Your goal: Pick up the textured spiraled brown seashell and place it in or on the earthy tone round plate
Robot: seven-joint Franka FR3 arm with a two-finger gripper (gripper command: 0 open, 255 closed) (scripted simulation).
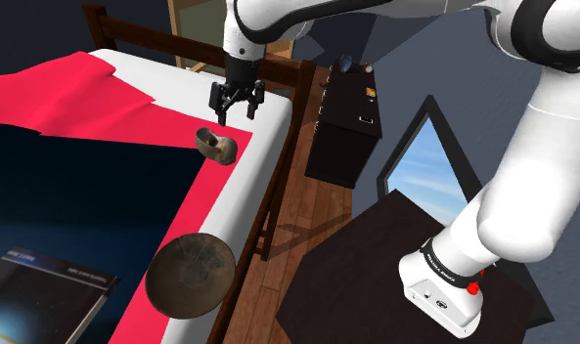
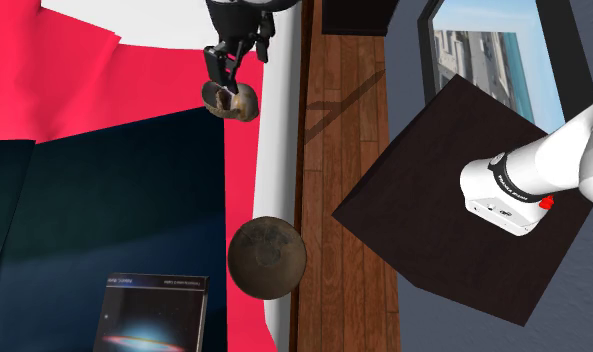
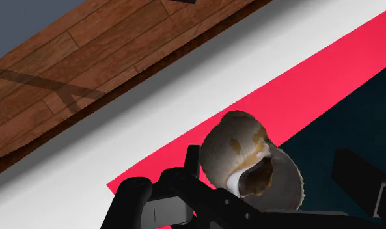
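A brown-and-cream spiraled seashell (image 1: pixel 217 145) (image 2: pixel 231 100) lies on the red blanket near the bed's white edge, its opening visible in the wrist view (image 3: pixel 250 166). My black gripper (image 1: pixel 236 106) (image 2: pixel 229 62) (image 3: pixel 266 170) hangs just above and slightly beyond the shell, open, its fingers (image 3: pixel 188 170) standing apart on either side of it without touching. The round, mottled brown plate (image 1: pixel 190 275) (image 2: pixel 267 258) rests farther along the same bed edge, partly overhanging it, toward the stand.
A dark blue cover (image 1: pixel 92 205) and a book (image 1: pixel 43 293) (image 2: pixel 154 312) lie on the bed. A wooden bed rail (image 1: pixel 278 166) borders the wood floor (image 1: pixel 312 210). A dark cabinet (image 1: pixel 344 122) stands beyond. The dark stand (image 1: pixel 376 283) carries the arm.
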